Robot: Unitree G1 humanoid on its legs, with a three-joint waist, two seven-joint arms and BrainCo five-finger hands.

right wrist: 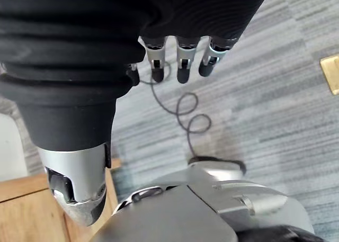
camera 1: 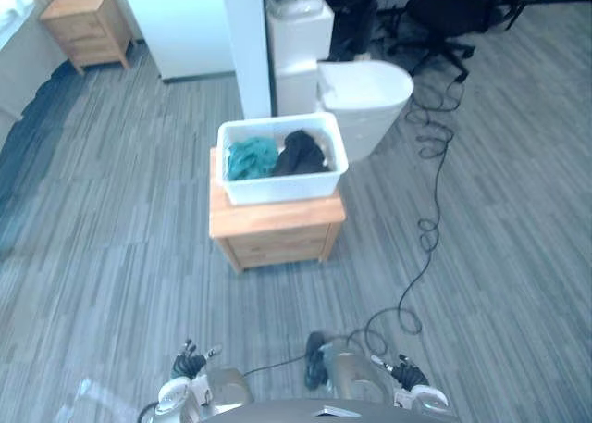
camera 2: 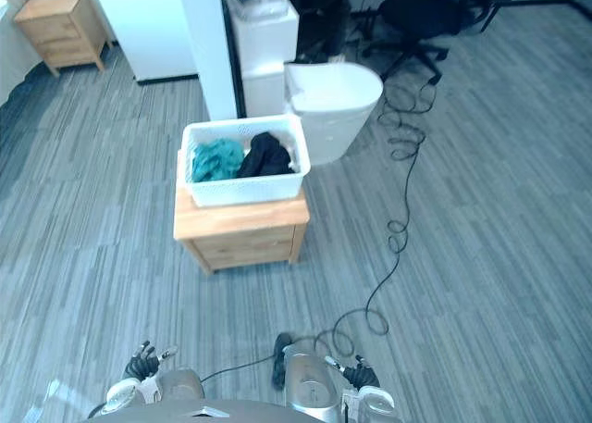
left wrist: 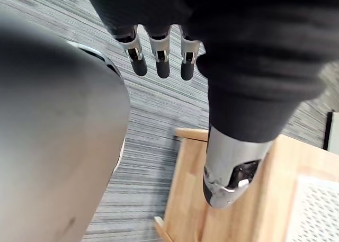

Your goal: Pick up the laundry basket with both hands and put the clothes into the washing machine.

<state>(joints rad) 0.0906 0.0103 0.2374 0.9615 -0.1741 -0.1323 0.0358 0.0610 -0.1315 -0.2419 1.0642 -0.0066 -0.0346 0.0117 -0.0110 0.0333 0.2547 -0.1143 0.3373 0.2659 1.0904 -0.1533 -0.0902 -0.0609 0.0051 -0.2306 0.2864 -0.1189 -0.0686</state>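
Left hand (camera 1: 190,361): low at the robot's left side, close to its body. Its fingers (left wrist: 159,55) hang straight and a little apart, the thumb (left wrist: 229,181) stands off from them, and nothing is in the hand.
Right hand (camera 1: 408,374): low at the right side, much the same. Its fingers (right wrist: 182,62) are relaxed and spread, the thumb (right wrist: 77,191) is clear of them, and it holds nothing.
Hands to task: both are well apart from the basket, with open floor (camera 1: 139,256) between.
Laundry basket (camera 1: 282,188): white, rectangular, with perforated walls. It sits upright on top of a wooden cabinet (camera 1: 277,230), straight ahead of the robot, and overhangs the cabinet's top slightly on the right.
Clothes: a teal garment (camera 1: 252,156) is bunched in the basket's left half and a black garment (camera 1: 302,153) in its right half, the two touching in the middle.
Wooden cabinet: low, light wood, with a drawer front facing the robot. Its corner also shows past the left thumb in the left wrist view.
Toilet: the white rounded unit just behind the basket, to its right, is a toilet.
Further back: a white pillar (camera 1: 248,43) is behind the basket, an office chair (camera 1: 453,16) is at the far right, and a second cabinet (camera 1: 88,25) is at the far left.
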